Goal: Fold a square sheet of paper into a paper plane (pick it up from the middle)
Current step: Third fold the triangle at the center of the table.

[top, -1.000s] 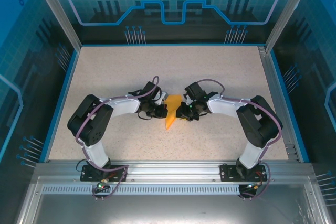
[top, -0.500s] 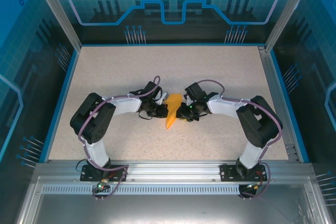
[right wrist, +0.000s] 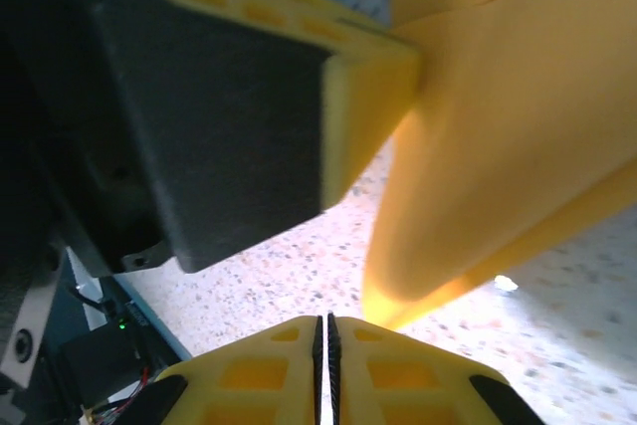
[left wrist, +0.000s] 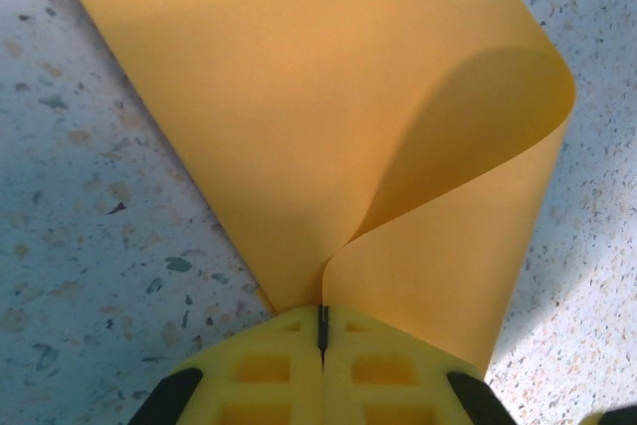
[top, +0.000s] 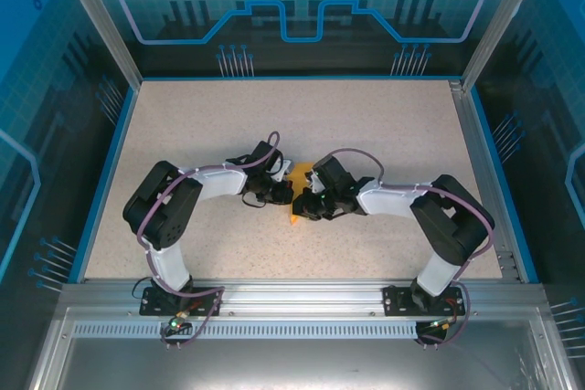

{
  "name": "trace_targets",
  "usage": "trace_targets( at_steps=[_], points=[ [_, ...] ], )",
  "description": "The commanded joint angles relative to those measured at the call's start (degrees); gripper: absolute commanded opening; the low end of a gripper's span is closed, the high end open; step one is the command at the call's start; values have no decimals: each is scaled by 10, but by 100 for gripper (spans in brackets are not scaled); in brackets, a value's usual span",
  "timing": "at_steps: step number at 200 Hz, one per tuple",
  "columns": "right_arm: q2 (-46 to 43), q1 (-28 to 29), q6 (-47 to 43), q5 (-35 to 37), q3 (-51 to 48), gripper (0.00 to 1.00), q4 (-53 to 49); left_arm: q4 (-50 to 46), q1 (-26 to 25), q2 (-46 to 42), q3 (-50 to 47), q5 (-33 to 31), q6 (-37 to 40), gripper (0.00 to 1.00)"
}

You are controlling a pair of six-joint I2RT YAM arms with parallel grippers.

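The square sheet of paper (left wrist: 299, 116) is orange-yellow and folded over into a narrow pointed form, a rough paper plane, with one flap curling up loosely. It lies mid-table between both arms (top: 293, 219). My left gripper (left wrist: 321, 318) is shut on the paper's folded edge, seen from above at the paper's left side (top: 280, 191). My right gripper (right wrist: 325, 330) is shut with nothing between its fingers. It sits just short of the paper's lower tip (right wrist: 498, 146), and from above it covers much of the paper (top: 303, 205). The left gripper's fingers (right wrist: 363, 87) show close by in the right wrist view.
The speckled beige table (top: 384, 125) has blue rims and metal posts at its corners. Both arms bend inward, their wrists nearly touching at the centre. An aluminium rail (top: 292, 294) runs along the near edge by the arm bases.
My right gripper has moved left and nearer over the paper, hiding more of it, and its jaws have closed further. The left gripper has kept its hold in place.
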Motion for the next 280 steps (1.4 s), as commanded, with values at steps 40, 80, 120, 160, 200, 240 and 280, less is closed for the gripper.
trace_targets(
  at_steps=[40,80,120,160,200,240,280],
  points=[
    [37,16,32,-11,-22,12,69,-20,4,15,5,1,18,6],
    [52,16,37,-13,-26,12,90,-22,4,19,7,2,18,6],
    [60,14,38,-12,-29,12,95,-27,4,22,12,3,20,6],
    [63,13,40,-11,-35,12,96,-28,4,23,12,3,21,6],
    [63,13,38,-6,-32,13,89,-27,4,25,11,5,21,6],
    [74,13,38,-5,-33,13,94,-27,4,25,12,8,20,6],
    [70,10,40,-10,-36,14,104,-28,3,22,13,9,19,6]
  ],
)
